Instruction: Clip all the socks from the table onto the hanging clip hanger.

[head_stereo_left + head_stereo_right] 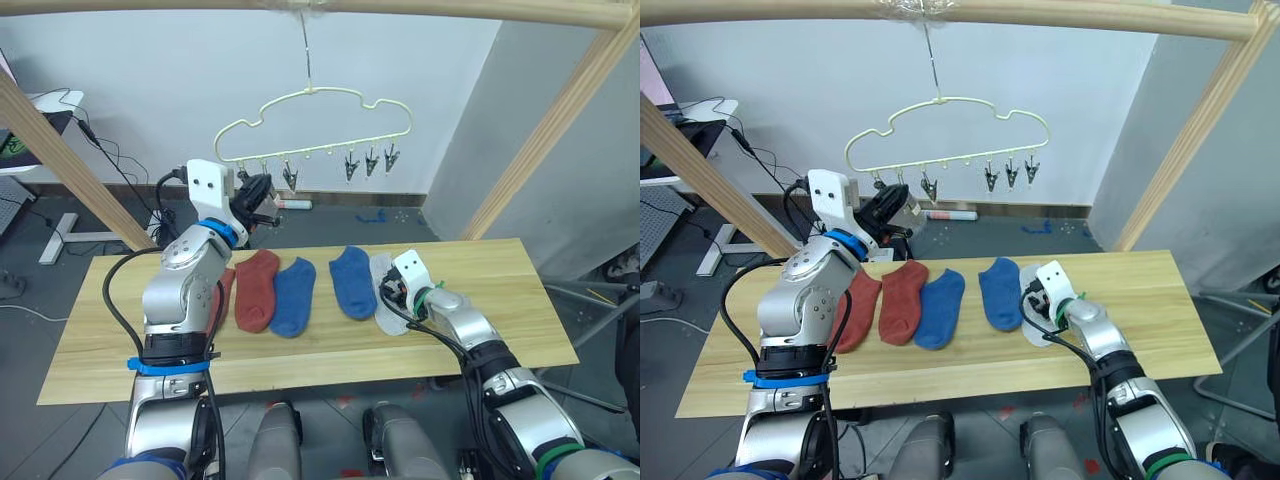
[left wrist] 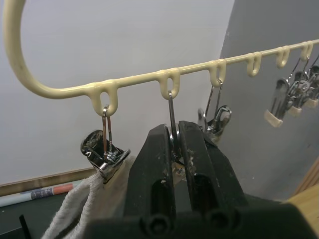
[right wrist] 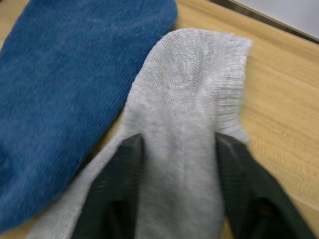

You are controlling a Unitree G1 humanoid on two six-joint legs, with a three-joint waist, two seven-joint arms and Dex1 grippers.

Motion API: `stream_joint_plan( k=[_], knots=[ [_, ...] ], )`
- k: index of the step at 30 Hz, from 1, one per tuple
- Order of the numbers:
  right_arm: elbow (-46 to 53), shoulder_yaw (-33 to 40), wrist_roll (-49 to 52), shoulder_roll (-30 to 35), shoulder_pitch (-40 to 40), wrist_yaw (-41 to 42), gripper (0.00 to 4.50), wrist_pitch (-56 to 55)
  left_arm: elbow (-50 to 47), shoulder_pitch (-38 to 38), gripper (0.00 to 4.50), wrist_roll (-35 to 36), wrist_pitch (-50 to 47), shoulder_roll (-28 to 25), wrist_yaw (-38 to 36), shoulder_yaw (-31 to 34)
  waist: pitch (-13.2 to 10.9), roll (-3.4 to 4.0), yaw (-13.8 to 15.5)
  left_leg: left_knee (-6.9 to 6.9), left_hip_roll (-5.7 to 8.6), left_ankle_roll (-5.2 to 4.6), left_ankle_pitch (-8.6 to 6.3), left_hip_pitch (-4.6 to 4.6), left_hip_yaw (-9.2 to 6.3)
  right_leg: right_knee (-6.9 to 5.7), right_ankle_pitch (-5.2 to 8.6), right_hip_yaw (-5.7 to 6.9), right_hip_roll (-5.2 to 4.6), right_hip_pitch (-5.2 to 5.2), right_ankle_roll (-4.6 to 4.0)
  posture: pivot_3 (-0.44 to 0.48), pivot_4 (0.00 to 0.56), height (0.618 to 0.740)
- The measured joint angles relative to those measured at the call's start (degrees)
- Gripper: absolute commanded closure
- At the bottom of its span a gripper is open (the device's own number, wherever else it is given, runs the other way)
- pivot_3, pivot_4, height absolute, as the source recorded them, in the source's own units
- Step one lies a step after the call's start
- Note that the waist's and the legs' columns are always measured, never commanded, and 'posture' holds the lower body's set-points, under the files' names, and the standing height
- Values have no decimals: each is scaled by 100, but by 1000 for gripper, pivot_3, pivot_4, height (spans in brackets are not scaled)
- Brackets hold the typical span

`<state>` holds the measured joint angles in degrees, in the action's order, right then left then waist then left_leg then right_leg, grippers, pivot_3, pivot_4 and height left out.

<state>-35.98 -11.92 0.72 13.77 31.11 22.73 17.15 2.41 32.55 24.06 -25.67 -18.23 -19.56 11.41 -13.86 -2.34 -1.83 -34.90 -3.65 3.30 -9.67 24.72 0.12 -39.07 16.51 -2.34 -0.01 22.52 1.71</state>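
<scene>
A light grey sock on the table is straddled by the spread fingers of the right gripper, apparently ready for pinching. The left gripper is raised to the clip hanger, its fingers pressed onto a clip, probably to open it. Pale fabric is seen beneath a neighbouring clip; its identity cannot be told.

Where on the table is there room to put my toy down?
The table is bare at its right end, past the grey sock, and along the front edge. The middle is crowded: red socks and blue socks lie side by side.
</scene>
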Motion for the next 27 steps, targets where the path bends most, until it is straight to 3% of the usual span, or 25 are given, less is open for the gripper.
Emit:
stream_joint_plan(
  k=[3, 4, 8, 15, 20, 27],
  knots=[
    [396, -8, -57, 210, -322, 126, 4412, 1, -34, -5, 4500, 89, -86, 1, 0, 33, 0, 0, 13, -2, 3, 0, 0, -5, -2, 4, 1, 1, -3, -11, 4, 9, 224, 740],
    [514, -13, -74, 281, -407, 172, 4486, 5, -36, 2, 4500, 162, -163, 12, 2, 54, 0, 0, 13, -2, 3, 0, 0, -5, -2, 5, 2, 0, -3, -12, 6, 4, 225, 740],
    [1160, 2, -154, 520, -831, 331, 4486, 177, -40, 122, 4500, 820, -814, 179, 54, 390, 0, 0, 11, -2, 1, 0, 0, -6, -6, 3, 5, 4, -2, -12, 12, 4, 227, 740],
    [3565, 177, 314, 881, -1147, 947, 4486, 1388, 262, 528, 4500, 3268, -3080, 277, 748, 1728, -3, 3, -91, -1, -4, 0, 0, -3, -14, -2, 13, 6, 2, -3, 26, -11, 226, 740],
    [4904, 254, 1039, 440, -681, 1044, 4486, 2566, 466, 647, 4500, 4298, -3722, 275, 1386, 2197, -3, 3, -70, 0, 1, 1, -1, 0, -16, 3, 13, 8, -2, -5, 25, -11, 223, 740],
    [4982, 100, 1354, -430, 102, 692, 4486, 3286, 414, 649, 4500, 4895, -3825, 358, 1912, 2230, -2, 2, 7, 1, 3, 2, -1, 11, -13, 5, 0, 9, -6, 9, 2, 1, 215, 740]
  ],
)
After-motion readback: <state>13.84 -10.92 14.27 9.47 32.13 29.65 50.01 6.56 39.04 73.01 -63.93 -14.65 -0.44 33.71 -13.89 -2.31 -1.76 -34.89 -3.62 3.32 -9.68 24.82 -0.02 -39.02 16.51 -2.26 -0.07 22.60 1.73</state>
